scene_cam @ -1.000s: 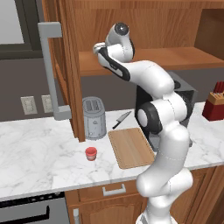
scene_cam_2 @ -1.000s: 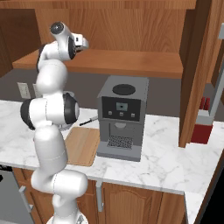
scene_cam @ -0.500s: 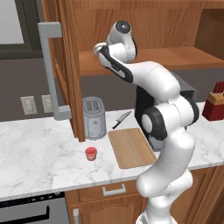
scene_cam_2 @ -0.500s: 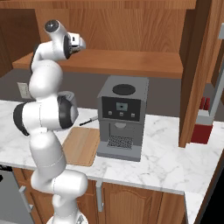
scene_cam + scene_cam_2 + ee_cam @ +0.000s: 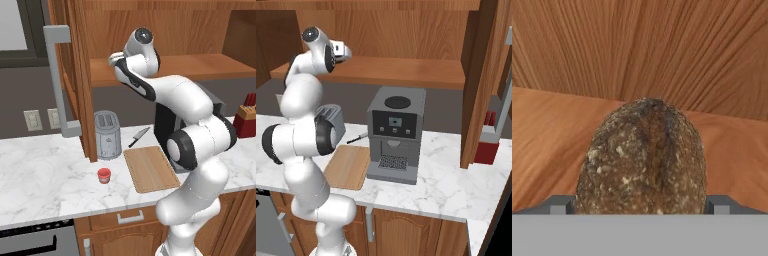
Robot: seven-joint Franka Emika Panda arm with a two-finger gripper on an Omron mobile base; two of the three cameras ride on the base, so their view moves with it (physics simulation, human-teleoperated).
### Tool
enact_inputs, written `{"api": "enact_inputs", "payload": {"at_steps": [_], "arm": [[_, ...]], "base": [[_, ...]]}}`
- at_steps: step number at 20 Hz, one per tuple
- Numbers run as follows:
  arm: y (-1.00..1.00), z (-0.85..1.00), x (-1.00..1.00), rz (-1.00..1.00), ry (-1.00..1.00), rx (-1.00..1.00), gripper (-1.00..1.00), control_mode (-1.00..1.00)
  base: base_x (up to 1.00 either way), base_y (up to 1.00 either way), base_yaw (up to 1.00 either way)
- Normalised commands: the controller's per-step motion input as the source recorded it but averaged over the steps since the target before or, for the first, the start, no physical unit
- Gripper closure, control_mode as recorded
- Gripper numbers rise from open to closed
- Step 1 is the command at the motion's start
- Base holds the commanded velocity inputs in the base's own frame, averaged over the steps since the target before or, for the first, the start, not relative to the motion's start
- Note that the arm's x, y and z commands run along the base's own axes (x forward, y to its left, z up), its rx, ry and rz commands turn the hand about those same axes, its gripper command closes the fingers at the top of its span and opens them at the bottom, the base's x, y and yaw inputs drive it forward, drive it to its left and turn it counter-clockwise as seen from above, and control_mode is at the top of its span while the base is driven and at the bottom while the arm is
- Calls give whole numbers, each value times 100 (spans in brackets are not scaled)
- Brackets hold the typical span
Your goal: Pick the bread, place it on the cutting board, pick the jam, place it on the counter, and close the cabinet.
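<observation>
The bread (image 5: 644,160), a dark speckled lump, is held in my gripper. My gripper (image 5: 639,206) is closed with one finger tip (image 5: 559,205) on each side of the bread. My hand (image 5: 118,62) reaches into the open cabinet (image 5: 75,75) above the counter (image 5: 45,185). A small red jar, the jam (image 5: 104,175), stands on the counter left of the cutting board (image 5: 150,168). The board lies bare.
The cabinet door with its grey bar handle (image 5: 60,80) stands open to the left. A toaster (image 5: 107,134) and a knife (image 5: 139,136) sit behind the board. A coffee machine (image 5: 396,132) stands to its right, and a knife block (image 5: 247,117) further right.
The arm has drawn back slightly. The jam and board have not moved.
</observation>
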Motion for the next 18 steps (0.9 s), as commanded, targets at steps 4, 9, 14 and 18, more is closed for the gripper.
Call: {"api": "enact_inputs", "payload": {"at_steps": [4, 9, 14, 18], "arm": [[-5, 0, -32, 0, 0, 0, 100, -100], [-11, 12, -39, 0, 0, 0, 100, -100], [-11, 19, -35, 0, 0, 0, 100, -100], [-9, 15, -38, 0, 0, 0, 100, -100]], "base": [[0, 0, 0], [0, 0, 0], [0, 0, 0], [0, 0, 0]]}}
